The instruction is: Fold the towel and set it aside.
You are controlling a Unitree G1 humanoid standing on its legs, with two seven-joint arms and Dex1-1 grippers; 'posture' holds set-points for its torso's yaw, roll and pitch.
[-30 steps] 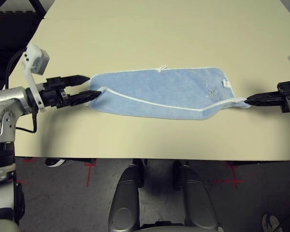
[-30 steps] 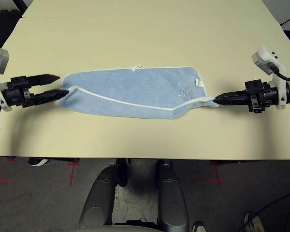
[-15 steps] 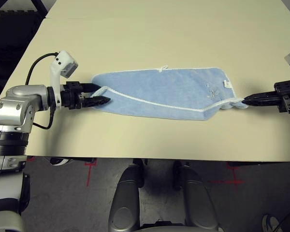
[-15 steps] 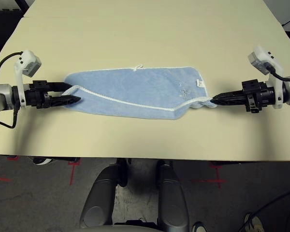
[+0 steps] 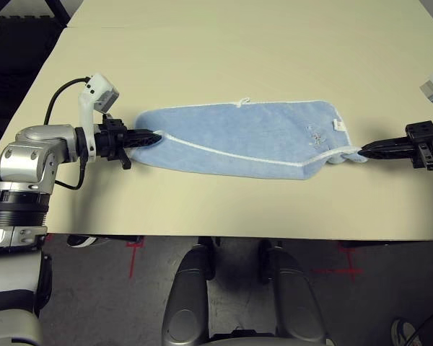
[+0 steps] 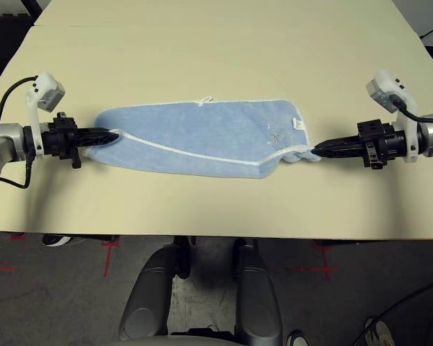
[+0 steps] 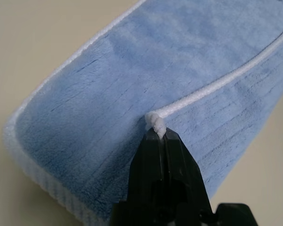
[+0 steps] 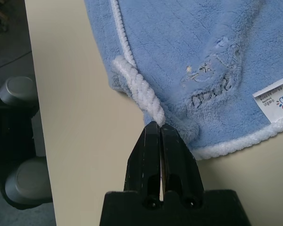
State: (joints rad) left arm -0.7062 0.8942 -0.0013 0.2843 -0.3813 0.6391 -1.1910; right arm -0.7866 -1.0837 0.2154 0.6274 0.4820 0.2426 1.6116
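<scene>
The light-blue towel (image 5: pixel 245 138) lies folded lengthwise on the tan table (image 5: pixel 224 58), its white edging running along the near flap. At the towel's left end my left gripper (image 5: pixel 157 136) is shut on the white edging, pinching a corner of it (image 7: pixel 155 123). My right gripper (image 5: pixel 361 152) is shut on the towel's right corner, where the edging bunches into a thick white twist (image 8: pixel 140 92). A dark embroidered mark (image 8: pixel 216 89) and a small white label (image 8: pixel 273 100) sit near that right end. A small white loop (image 5: pixel 241 101) sticks out of the far edge.
The table's front edge (image 5: pixel 224 236) runs close below the towel. Bare tabletop stretches behind the towel. The floor beyond the front edge carries red tape marks (image 5: pixel 134 252).
My left gripper moved right onto the towel's left corner and went from open to shut on the edging. The right gripper stayed shut on the right corner, drifting slightly left.
</scene>
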